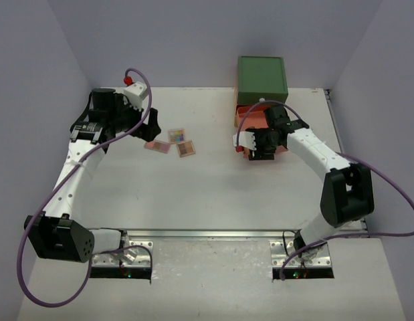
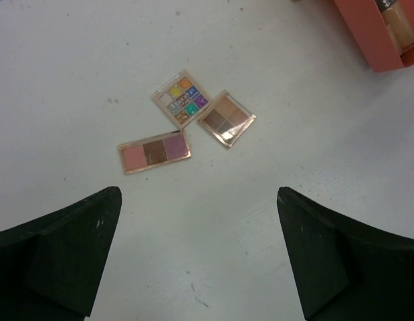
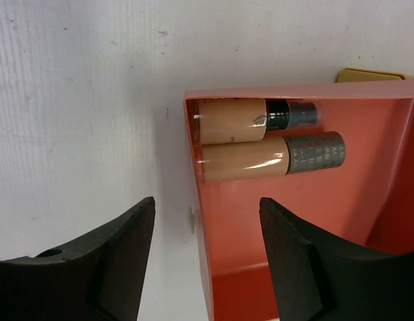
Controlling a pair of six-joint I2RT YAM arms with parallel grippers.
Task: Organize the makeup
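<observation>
Three flat palettes lie together on the table: a pink-brown-purple one [image 2: 154, 152], a many-coloured one [image 2: 182, 100] and a brown-toned one [image 2: 226, 118]. In the top view they lie at centre left [image 1: 173, 142]. My left gripper [image 2: 198, 195] is open and empty, just near of them, touching none; it also shows in the top view [image 1: 148, 127]. Two tan bottles, one with a dark cap [image 3: 240, 120] and one with a grey cap [image 3: 260, 159], lie in the open orange drawer [image 3: 314, 221]. My right gripper [image 3: 207, 200] is open and empty, its jaws either side of the drawer's front wall.
The green-topped drawer chest [image 1: 261, 79] stands at the back right, with the orange drawer [image 1: 249, 120] pulled out toward the arms under my right wrist. A yellow part [image 3: 370, 73] shows beyond the drawer. The drawer corner shows in the left wrist view [image 2: 374, 40].
</observation>
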